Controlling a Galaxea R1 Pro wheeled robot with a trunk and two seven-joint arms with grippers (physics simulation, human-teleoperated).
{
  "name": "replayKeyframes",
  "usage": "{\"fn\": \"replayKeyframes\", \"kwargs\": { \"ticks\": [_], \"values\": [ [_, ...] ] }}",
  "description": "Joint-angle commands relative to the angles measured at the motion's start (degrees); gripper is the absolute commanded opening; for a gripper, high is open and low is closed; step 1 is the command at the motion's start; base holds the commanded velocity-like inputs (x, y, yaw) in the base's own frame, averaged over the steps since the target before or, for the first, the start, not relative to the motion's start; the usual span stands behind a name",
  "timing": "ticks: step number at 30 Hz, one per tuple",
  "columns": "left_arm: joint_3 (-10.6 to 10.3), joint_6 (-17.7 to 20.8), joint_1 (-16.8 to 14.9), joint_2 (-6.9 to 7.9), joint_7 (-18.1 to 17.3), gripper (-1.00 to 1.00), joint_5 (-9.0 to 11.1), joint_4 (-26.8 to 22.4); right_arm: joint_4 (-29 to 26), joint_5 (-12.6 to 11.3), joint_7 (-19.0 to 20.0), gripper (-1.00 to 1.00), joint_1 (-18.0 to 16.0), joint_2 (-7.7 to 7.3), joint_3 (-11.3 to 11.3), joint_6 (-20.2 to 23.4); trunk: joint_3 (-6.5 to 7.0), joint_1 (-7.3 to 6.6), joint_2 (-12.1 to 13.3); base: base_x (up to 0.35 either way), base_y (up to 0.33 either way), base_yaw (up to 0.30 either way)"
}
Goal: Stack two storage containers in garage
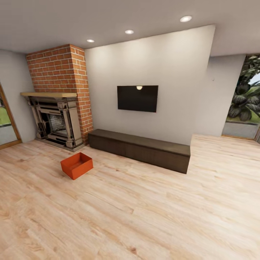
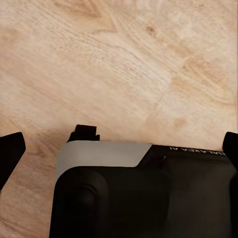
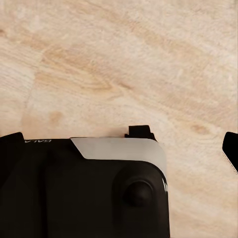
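In the living room, one orange-red open-topped storage container (image 1: pixel 76 165) sits on the light wood plank flooring (image 1: pixel 144 213), in front of the brick fireplace (image 1: pixel 57 121) and some way ahead to my left. It looks empty. The other container and the garage are out of view. My left gripper (image 2: pixel 120 144) hangs open over bare planks, its fingertips (image 2: pixel 11 148) spread wide with nothing between them. My right gripper (image 3: pixel 119 141) is open the same way, one fingertip (image 3: pixel 231 148) at the frame's edge. The robot's dark base shows beneath both.
A long dark low cabinet (image 1: pixel 141 148) runs along the white wall under a wall TV (image 1: pixel 137 98). A glass door (image 1: pixel 5 122) stands at the far left and a window with plants (image 1: pixel 247 101) at the far right. Wide wood flooring lies between me and the container.
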Motion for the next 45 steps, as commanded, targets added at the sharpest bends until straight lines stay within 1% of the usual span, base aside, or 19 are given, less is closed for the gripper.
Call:
{"fn": "replayKeyframes", "kwargs": {
  "ticks": [1,45],
  "values": [
    [0.36,-0.04,-0.04,0.0,-0.19,1.0,0.48,0.03,0.18,-0.6,0.21,1.0,-0.07,0.03,0.44,-0.31,-0.07,0.04,-0.04,0.326,0.0,0.001],
    [0.36,-0.04,-0.04,0.0,-0.19,1.0,0.48,0.03,0.18,-0.61,0.21,1.0,-0.07,0.04,0.44,-0.31,-0.07,0.04,-0.04,0.327,0.0,0.0]
  ]
}}
